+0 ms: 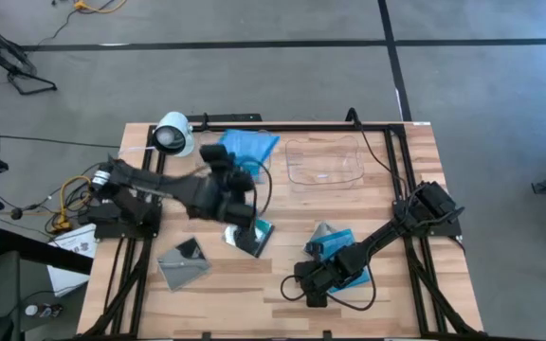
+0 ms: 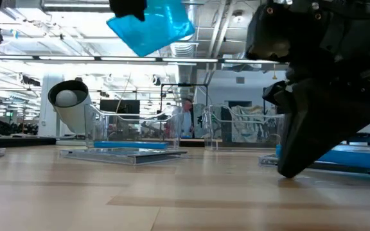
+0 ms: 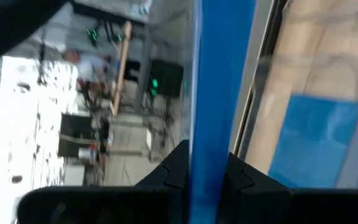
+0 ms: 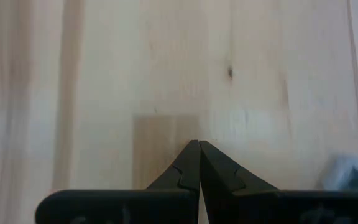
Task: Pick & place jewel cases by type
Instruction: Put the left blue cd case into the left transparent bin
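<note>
My left gripper [image 1: 226, 169] is shut on a bright blue jewel case [image 2: 149, 24], held high above the table beside a clear tray [image 2: 95, 131] at the far edge. Another blue case [image 3: 316, 143] lies flat in that tray. A clear grey case [image 1: 186, 260] and a clear one [image 1: 251, 235] with black inside lie flat on the wood. A further blue case [image 1: 335, 242] lies under my right arm. My right gripper [image 4: 199, 149] is shut with nothing in it, its tips [image 2: 288, 172] down at the bare table top near the front edge. My left gripper pinches the blue case by one edge [image 3: 209, 163] between its two fingers [image 3: 174, 167], one on each flat face. The case is lifted clear of table and tray, and in the low view it hangs tilted with a corner [image 2: 141, 52] lowest.
A second clear tray [image 1: 325, 161] stands at the far edge, right of the first. A white cylindrical camera [image 1: 173, 133] lies at the far left corner. Black frame rails [image 1: 401, 189] run along the table's sides. Bare wood [image 4: 166, 62] lies ahead of my right gripper.
</note>
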Tool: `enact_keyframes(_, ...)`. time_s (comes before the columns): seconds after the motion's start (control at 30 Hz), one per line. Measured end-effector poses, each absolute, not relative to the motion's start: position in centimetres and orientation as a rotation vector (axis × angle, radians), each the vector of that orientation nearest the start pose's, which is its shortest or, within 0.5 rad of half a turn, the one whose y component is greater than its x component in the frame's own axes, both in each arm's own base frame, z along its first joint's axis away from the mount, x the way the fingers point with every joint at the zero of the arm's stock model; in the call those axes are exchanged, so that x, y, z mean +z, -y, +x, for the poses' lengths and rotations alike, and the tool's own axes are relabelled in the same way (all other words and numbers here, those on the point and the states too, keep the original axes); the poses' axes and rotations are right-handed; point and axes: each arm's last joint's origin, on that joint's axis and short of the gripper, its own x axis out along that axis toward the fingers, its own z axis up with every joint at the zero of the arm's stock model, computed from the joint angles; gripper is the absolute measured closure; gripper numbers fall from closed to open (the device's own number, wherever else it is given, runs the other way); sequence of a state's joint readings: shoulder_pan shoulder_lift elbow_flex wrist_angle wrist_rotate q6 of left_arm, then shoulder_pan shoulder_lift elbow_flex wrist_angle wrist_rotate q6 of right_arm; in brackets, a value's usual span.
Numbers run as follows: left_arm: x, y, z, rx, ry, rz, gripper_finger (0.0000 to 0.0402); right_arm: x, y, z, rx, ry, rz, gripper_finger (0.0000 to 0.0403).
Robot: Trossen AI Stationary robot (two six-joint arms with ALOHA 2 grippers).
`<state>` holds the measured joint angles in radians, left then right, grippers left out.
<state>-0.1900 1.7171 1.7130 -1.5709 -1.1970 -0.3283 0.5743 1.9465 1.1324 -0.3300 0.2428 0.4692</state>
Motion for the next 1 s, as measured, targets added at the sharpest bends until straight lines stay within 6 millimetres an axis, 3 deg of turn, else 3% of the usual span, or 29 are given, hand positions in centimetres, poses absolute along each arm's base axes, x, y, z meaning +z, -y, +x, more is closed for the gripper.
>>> enact_keyframes(0.2, 34.5, -1.6, 30.1, 0.944, -1.266, 0.669, 0.0374, 12.7, -19.6, 31.6, 0.064, -1.048, -0.053, 0.0403)
enact_keyframes(0.37, 34.2, -4.2, 30.4, 0.889, -1.339, 0.572, 0.0374, 12.7, -19.6, 31.6, 0.061, -1.049, -0.056, 0.0403)
enact_keyframes(0.73, 33.1, -7.4, 32.2, 0.659, -1.404, 0.54, 0.0374, 12.8, -19.6, 31.6, 0.066, -1.044, -0.07, 0.0403)
enact_keyframes(1.0, 31.8, -10.3, 32.2, 0.622, -1.48, 0.46, 0.0374, 12.8, -19.6, 31.6, 0.063, -1.045, -0.074, 0.0403)
